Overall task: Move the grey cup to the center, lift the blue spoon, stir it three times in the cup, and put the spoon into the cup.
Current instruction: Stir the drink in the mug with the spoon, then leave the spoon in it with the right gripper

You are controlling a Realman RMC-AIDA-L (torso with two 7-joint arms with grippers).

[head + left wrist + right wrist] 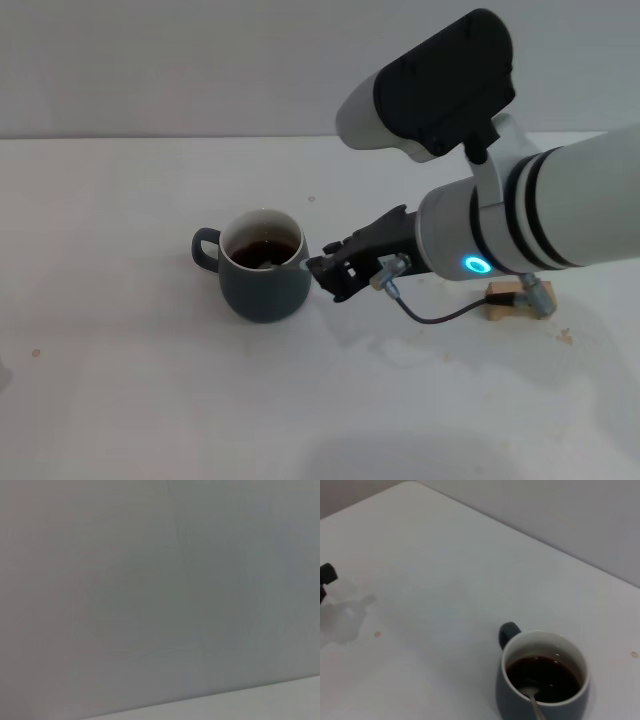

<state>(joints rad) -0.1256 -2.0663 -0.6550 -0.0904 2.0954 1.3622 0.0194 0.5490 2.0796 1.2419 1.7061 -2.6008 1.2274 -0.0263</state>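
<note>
We see the white bench (120,400) first, with the right arm reaching in across it from the robot's right. The grey cup (264,280) sits upright near the middle of the bench, handle pointing to the robot's left, dark liquid inside. So the move-to-center step looks done to us.

The right claw (322,270) is just beside the cup's rim on the robot's right side, low and close, maybe touching the wall, we cannot tell. Its fingers are nearly together, closed on the spoon's stem; the head view shows only a dark cluster there.

The blue spoon (534,700) is in the cup: the right wrist view shows its metal bowl in the liquid and a thin stem rising past the rim toward the camera. Its far end runs out of view, but the claw holds it. We judge the task is late: either mid-stir or the spoon is about to be left in the cup. Stir count is not readable from here.

A small wooden block (505,300) lies on the bench under the right forearm, well apart from the cup.

The left claw is nowhere in view; its wrist camera shows only blank wall.
</note>
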